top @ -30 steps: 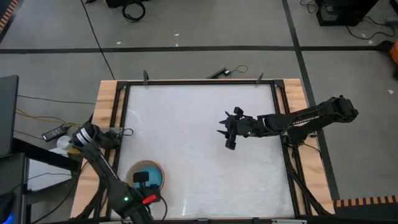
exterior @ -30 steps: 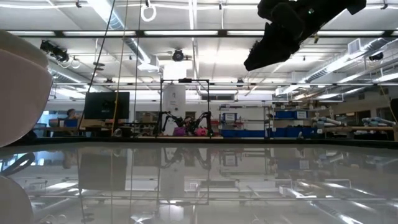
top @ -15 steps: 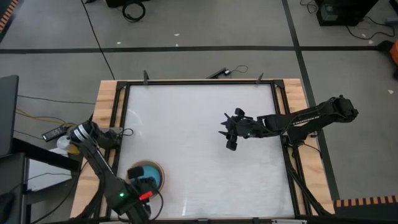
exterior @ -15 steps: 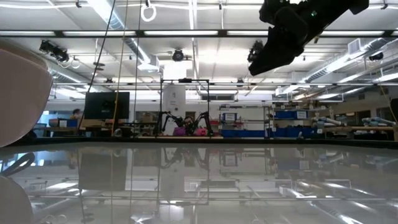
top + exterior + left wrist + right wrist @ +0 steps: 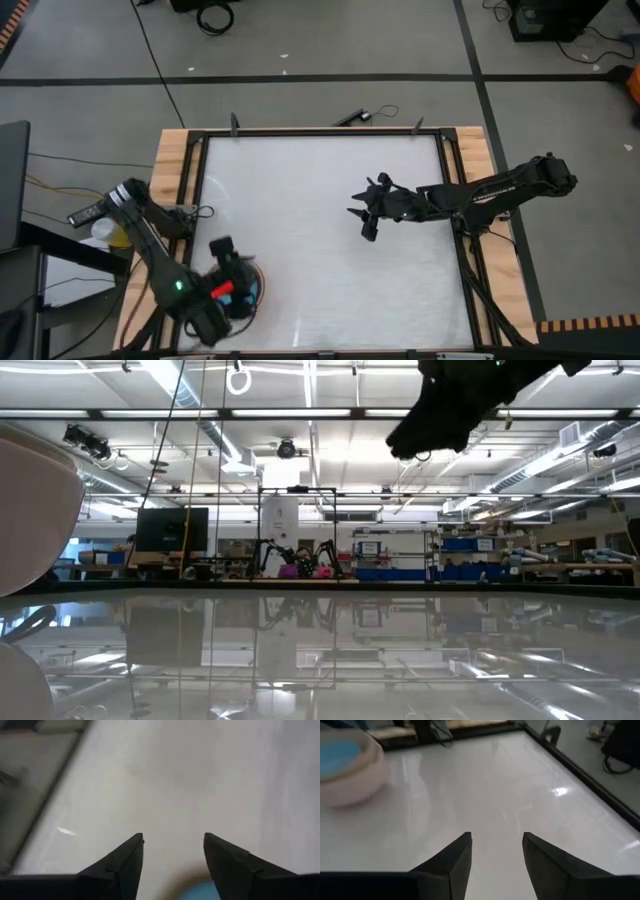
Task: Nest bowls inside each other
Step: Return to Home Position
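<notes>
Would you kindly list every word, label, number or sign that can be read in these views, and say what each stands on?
None can be read.
The nested bowls and the table show no print.
Any labels on the far shelves in the low view are too small to read.
</notes>
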### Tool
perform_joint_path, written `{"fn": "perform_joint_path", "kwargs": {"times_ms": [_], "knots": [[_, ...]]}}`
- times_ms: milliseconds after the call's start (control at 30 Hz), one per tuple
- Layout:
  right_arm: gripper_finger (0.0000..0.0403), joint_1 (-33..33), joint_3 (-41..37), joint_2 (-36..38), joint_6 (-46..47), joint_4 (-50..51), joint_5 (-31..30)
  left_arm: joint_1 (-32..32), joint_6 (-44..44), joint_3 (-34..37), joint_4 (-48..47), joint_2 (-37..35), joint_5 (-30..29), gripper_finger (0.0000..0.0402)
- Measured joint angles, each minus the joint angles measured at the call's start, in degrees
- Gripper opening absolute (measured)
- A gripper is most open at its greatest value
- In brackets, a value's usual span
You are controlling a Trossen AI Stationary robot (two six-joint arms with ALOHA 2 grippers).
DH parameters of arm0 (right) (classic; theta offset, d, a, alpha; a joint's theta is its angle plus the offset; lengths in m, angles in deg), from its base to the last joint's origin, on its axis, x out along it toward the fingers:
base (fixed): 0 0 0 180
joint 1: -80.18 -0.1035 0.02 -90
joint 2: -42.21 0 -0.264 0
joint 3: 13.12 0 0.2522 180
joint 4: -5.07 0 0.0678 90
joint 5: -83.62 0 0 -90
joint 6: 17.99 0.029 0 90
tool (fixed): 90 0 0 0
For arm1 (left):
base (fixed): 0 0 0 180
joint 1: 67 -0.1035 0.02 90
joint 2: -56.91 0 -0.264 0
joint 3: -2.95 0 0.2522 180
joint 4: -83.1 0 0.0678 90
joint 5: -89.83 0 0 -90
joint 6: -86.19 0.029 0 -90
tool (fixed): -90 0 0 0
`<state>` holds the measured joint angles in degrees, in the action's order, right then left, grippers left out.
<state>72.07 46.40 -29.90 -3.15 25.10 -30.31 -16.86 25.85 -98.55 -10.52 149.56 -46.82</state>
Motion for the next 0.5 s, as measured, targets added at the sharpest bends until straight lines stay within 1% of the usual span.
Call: {"fn": "perform_joint_path", "kwargs": {"times_ms": [100,167,267,333,400,500], "knots": [[0.0169,-1.3,0.0,1.4,-0.7,-0.3,0.4,-2.6,4.8,0.0,0.0,-3.3,-5.1,0.0194],[0.0157,-2.7,-0.5,2.6,-0.7,-0.8,0.4,-4.3,8.0,0.0,0.1,-4.8,-7.5,0.0183],[0.014,-4.9,-4.2,5.5,-0.7,-6.2,0.4,-7.2,12.8,0.4,2.1,-5.7,-10.5,0.017],[0.0132,-6.5,-8.4,7.5,-0.4,-12.1,0.7,-9.0,17.4,3.5,7.4,-6.7,-11.6,0.0163],[0.0125,-7.9,-13.3,9.1,-1.3,-19.5,1.9,-11.4,23.4,8.9,17.0,-8.1,-11.1,0.0158],[0.0119,-9.5,-20.3,10.5,-4.0,-30.2,3.6,-15.4,33.7,19.6,34.4,-11.1,-5.3,0.0155]]}}
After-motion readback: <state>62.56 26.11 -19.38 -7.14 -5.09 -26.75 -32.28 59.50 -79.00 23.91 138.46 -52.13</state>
